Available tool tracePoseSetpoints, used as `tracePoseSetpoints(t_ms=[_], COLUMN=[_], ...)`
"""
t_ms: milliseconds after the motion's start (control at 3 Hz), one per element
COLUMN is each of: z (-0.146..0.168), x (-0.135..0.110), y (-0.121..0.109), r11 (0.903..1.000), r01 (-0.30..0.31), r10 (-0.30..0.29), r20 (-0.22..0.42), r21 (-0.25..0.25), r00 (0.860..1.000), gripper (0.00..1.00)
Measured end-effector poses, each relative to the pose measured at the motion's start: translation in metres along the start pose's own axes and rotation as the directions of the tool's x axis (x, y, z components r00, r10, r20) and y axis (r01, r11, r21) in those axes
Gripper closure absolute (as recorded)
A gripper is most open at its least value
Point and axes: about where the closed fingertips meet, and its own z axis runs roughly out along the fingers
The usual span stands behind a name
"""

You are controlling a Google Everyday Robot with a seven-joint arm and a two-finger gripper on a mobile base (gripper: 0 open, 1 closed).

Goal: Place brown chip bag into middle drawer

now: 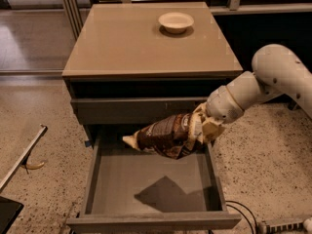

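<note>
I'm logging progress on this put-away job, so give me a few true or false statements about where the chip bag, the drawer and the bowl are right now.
1. The crumpled dark brown foil chip bag lies flat on the drawer floor. False: it hangs above the floor, gripped at its right end by the end effector.
2. The small white round bowl sits on the tan cabinet top. True.
3. The wide grey middle drawer is pulled open. True.
4. The end effector is over the cabinet top beside the bowl. False: it is below the top, above the open drawer's right side.
</note>
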Motion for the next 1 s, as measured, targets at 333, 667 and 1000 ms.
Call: tracePoseSetpoints(t_ms=[333, 667, 1000], z=[0.057, 0.107, 0.15], x=[0.042, 0.075, 0.106], y=[0.006, 0.008, 0.002], r11=[0.9931, 0.9852, 0.978], r01=[-0.04, -0.104, -0.199], r10=[0.034, 0.089, 0.182], r20=[-0.054, -0.114, -0.208], r21=[-0.11, -0.136, -0.063], r00=[0.998, 0.989, 0.961], gripper=[1.0, 1.0, 1.0])
